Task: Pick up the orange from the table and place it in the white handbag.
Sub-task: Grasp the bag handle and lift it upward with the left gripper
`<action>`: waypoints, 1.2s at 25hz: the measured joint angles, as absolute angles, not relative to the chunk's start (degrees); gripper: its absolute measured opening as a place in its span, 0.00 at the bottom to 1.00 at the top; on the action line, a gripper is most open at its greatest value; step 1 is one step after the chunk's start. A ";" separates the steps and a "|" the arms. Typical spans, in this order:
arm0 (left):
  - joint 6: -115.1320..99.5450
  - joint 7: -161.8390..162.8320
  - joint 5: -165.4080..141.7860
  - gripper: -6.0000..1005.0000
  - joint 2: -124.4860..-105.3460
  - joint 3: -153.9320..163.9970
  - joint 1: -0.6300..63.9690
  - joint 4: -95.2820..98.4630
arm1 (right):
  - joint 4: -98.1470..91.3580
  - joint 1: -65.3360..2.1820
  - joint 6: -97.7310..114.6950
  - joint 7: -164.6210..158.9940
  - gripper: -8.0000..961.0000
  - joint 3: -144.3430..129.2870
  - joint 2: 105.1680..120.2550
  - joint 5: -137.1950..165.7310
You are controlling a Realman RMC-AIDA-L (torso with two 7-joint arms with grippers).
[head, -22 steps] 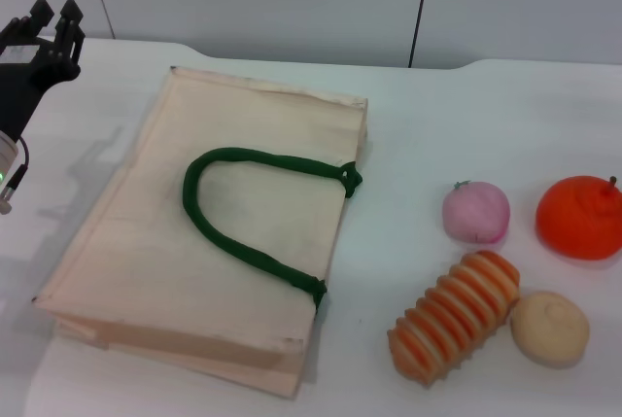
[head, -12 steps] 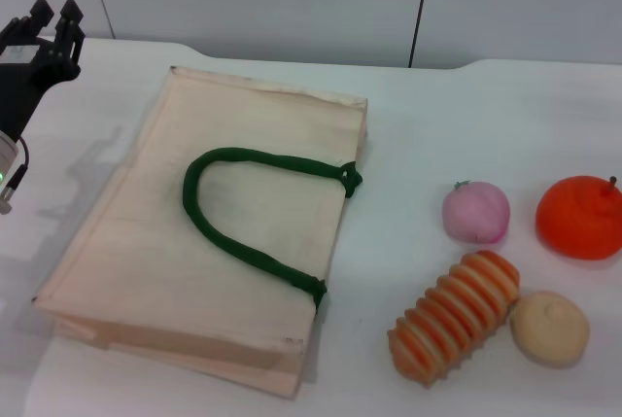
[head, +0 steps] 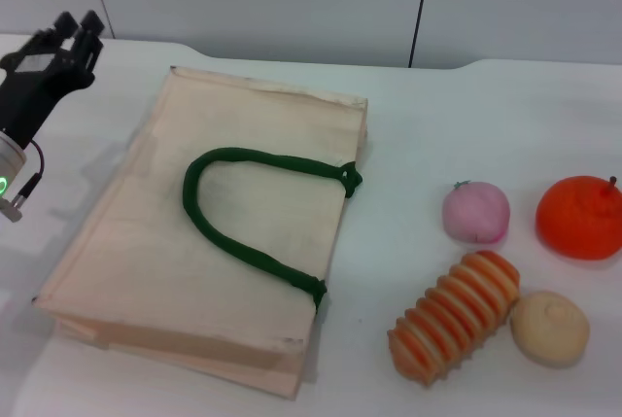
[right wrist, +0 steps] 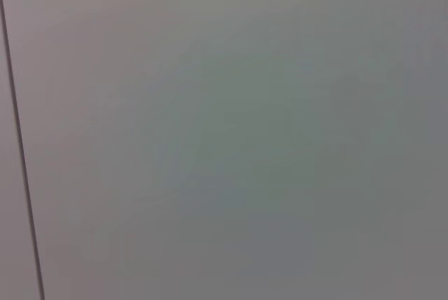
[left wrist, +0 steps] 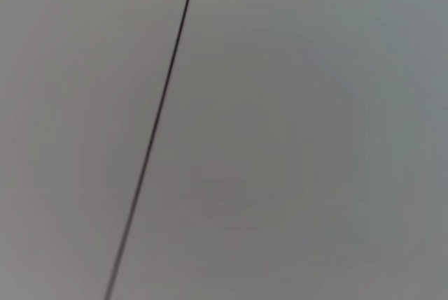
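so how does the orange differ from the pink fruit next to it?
Colour: the orange is bright orange-red, the pink fruit pale pink.
Size: the orange looks clearly larger than the pink fruit.
Place: the orange sits at the robot's far right edge of view; the pink fruit lies between it and the white handbag.
Shared: both are round, with a small stem on top, resting untouched on the table.
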State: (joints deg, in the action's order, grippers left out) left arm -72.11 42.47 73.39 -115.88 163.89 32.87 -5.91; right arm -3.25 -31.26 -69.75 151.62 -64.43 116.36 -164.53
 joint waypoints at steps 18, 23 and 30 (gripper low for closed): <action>-85.04 103.46 35.07 0.40 -115.74 164.01 42.40 -35.04 | -3.25 -31.20 -69.69 151.61 0.93 -64.42 116.18 -164.54; -86.56 114.51 19.47 0.40 -114.65 164.01 47.07 -37.70 | -3.25 -31.20 -69.69 151.60 0.93 -64.42 116.19 -164.53; -86.58 119.56 9.60 0.40 -113.33 164.00 49.21 -38.71 | -3.43 -31.20 -69.70 151.61 0.93 -64.42 116.19 -164.55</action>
State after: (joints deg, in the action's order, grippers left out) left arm -86.58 119.56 9.60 -113.33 164.00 49.21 -38.71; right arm -3.43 -31.20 -69.70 151.61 -64.42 116.19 -164.55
